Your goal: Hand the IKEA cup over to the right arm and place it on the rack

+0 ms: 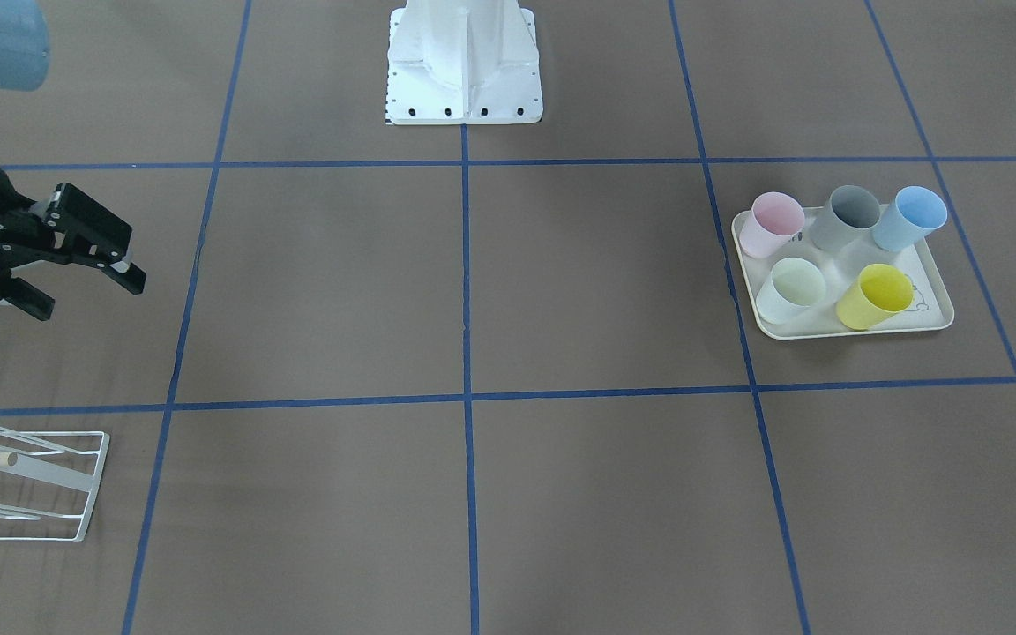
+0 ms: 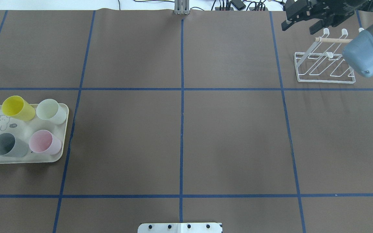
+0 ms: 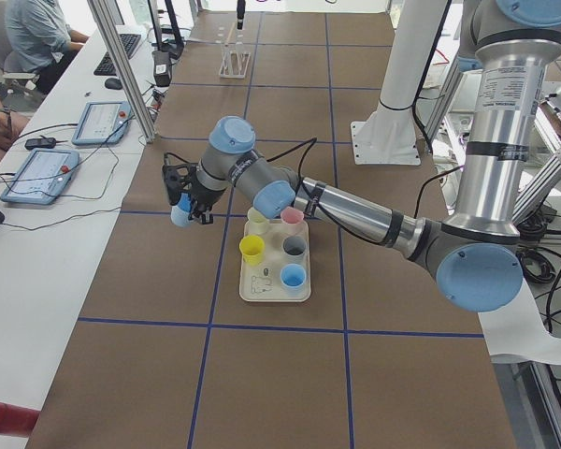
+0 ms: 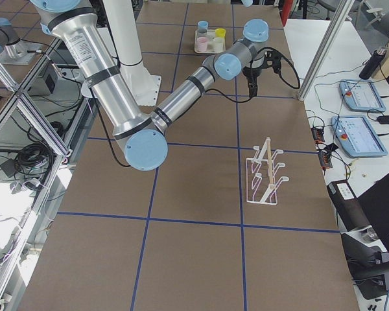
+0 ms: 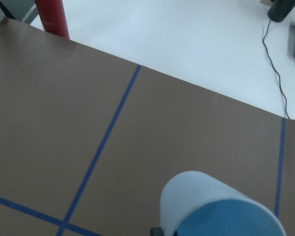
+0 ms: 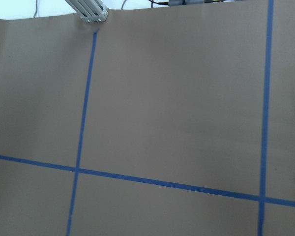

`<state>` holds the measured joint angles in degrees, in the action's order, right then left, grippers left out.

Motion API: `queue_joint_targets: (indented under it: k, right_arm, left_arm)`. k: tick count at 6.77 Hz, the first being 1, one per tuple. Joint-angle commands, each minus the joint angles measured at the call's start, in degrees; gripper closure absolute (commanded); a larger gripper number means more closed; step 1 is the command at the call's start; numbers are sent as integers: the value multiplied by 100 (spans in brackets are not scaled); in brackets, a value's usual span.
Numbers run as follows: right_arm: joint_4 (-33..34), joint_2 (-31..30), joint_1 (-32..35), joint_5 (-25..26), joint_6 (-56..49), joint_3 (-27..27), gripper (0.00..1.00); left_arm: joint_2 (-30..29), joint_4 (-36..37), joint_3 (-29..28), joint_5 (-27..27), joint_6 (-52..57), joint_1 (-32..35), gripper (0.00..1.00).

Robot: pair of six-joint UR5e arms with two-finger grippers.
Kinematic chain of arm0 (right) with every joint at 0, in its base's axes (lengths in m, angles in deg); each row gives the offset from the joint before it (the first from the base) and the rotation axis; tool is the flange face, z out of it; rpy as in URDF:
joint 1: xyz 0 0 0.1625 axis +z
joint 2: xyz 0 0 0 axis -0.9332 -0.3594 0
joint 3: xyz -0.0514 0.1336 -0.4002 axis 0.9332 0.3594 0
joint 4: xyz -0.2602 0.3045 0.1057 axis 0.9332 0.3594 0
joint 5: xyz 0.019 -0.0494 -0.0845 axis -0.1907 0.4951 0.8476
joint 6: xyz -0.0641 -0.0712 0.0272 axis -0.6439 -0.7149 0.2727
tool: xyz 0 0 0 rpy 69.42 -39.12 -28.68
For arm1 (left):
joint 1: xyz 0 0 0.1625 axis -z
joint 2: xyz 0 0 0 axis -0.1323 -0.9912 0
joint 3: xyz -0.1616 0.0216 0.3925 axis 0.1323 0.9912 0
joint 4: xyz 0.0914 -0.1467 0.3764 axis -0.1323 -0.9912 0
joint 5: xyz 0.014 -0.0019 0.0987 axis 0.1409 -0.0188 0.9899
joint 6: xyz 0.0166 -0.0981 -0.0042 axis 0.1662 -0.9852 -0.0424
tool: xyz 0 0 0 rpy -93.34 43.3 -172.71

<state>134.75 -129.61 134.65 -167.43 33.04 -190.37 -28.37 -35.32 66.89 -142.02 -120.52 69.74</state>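
Left end effector (image 3: 189,199) grips cup (image 5: 211,206); right one (image 1: 89,297) open near rack (image 2: 325,64).

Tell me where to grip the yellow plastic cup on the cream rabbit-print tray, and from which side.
Take the yellow plastic cup by its wall just under the rim, coming straight down from above. It stands upright, mouth up, at the far edge of the cream tray, so one finger probably fits inside and one outside on the far side. The pale green cup and the grey cup crowd its other sides.
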Motion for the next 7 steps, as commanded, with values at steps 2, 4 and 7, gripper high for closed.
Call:
queue_joint_targets:
  k: [2, 4, 7]
  right_arm:
    - [-1627, 207, -767, 1269, 1594, 97, 1]
    - [-3023, 198, -1531, 2578, 3078, 123, 1]
    - [-4545, 225, -2368, 3777, 4540, 150, 1]
  left_arm:
    - [-8, -1224, 428, 889, -2813, -1568, 100]
    - [-78, -2547, 421, 1444, -4236, -2213, 100]
    - [-920, -3000, 403, 2138, -5792, -2731, 100]
